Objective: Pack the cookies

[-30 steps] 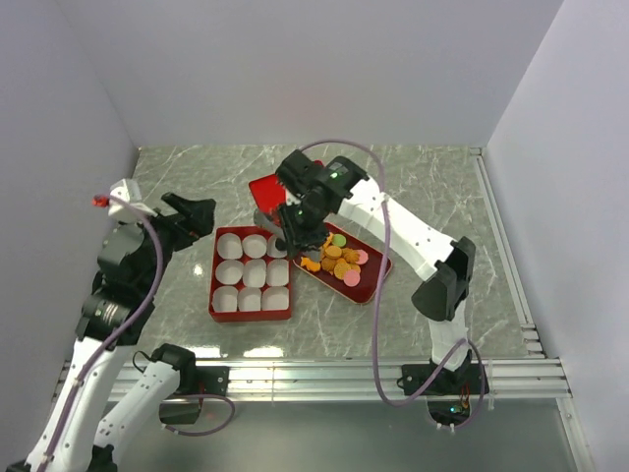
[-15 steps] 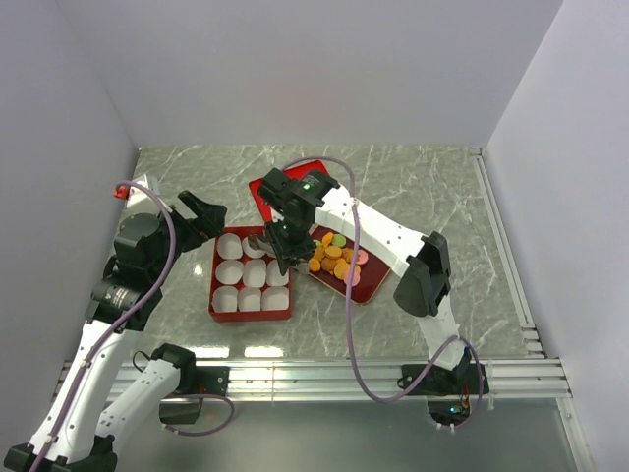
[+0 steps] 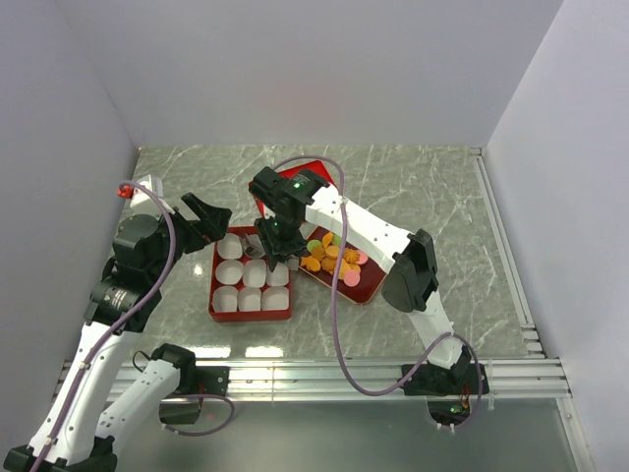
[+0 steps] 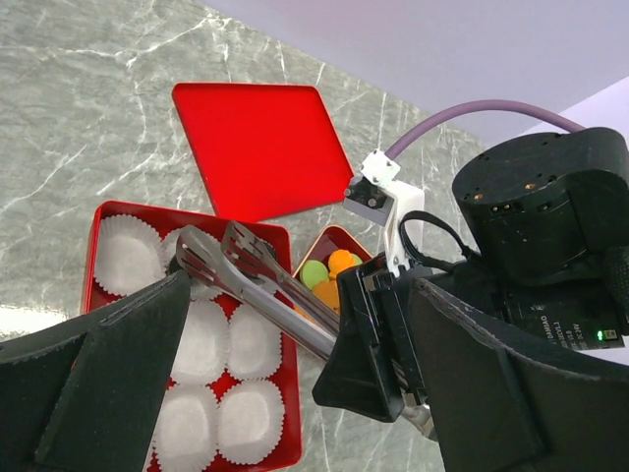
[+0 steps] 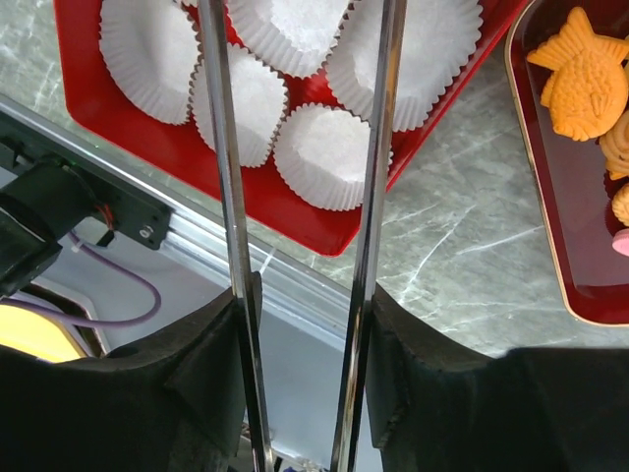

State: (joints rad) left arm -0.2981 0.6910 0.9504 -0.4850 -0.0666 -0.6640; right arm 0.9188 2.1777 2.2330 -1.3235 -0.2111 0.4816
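The cookies (image 3: pixel 334 258), orange, green and pink, lie in a dark red tray (image 3: pixel 370 282); a few show in the left wrist view (image 4: pixel 339 264), and an orange fish-shaped one shows in the right wrist view (image 5: pixel 588 84). My right gripper (image 3: pixel 275 239) (image 5: pixel 300 324) is shut on metal tongs (image 5: pixel 224 147) (image 4: pixel 256 287). Their spread tips hang over the far cups of the red box (image 3: pixel 212 290), and I see no cookie between them. My left gripper (image 3: pixel 211 218) (image 4: pixel 300 295) is open and empty, just left of the box.
The red box holds several empty white paper cups (image 3: pixel 251 295). A red lid (image 3: pixel 313 169) lies flat behind the box and tray. The metal rail (image 3: pixel 324 374) runs along the table's near edge. Walls close in on three sides.
My right gripper has carried the tongs left, a little farther over the box. My left gripper has moved right, closer to the box's far left corner.
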